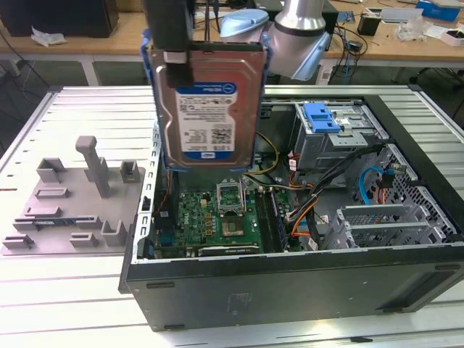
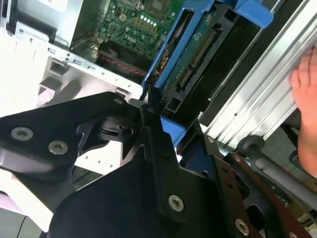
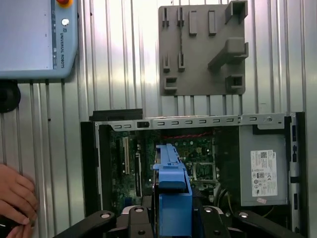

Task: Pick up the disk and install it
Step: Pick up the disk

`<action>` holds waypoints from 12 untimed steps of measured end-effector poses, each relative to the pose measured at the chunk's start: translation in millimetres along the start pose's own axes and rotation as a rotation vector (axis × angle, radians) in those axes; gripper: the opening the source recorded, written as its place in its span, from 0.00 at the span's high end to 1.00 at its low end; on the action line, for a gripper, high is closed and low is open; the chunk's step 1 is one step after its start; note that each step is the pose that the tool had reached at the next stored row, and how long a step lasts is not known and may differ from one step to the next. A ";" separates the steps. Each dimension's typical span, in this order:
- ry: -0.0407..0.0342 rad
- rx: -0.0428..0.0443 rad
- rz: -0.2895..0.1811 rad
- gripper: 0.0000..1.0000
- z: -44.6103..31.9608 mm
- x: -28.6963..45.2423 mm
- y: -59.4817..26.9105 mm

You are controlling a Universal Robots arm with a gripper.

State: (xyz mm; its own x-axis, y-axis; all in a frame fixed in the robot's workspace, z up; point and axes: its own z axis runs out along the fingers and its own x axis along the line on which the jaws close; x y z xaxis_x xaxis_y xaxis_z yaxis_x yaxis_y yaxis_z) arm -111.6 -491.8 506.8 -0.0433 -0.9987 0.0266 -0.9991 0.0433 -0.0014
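Disk held upright over the open computer case. Your pincer is clamped on the disk's upper end; one black finger lies across the labelled face, and the blue carrier frames both long edges. In the exterior view the label faces the camera and the disk hangs free of the case, over the end toward the exterior view's left, with the green circuit board below it.

In the first wrist view you look down the disk's blue edge into the case, the pincer gripping either side of the carrier. In the second wrist view the black fingers grip the disk, whose connector edge is exposed.

A grey fixture tray with upright posts lies on the slatted table just beside the case, on the exterior view's left; the first wrist view shows the tray too. A bare blue bracket sits on the drive cage at the case's far end, toward the exterior view's right. A person's hand rests on the table near the case; the hand also appears in the second wrist view.
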 end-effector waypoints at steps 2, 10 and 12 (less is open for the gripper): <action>-0.0002 -0.0001 0.000 0.63 0.1 2.4 -8.1; -0.0002 -0.0001 -0.001 0.63 0.4 12.2 -41.9; -0.0002 -0.0002 -0.002 0.63 0.5 12.7 -44.8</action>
State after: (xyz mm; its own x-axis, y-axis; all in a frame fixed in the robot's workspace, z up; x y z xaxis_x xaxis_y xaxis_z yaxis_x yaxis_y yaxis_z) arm -67.4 -506.4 506.7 -0.0417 -0.9988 0.0264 -0.9991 0.0417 -0.0012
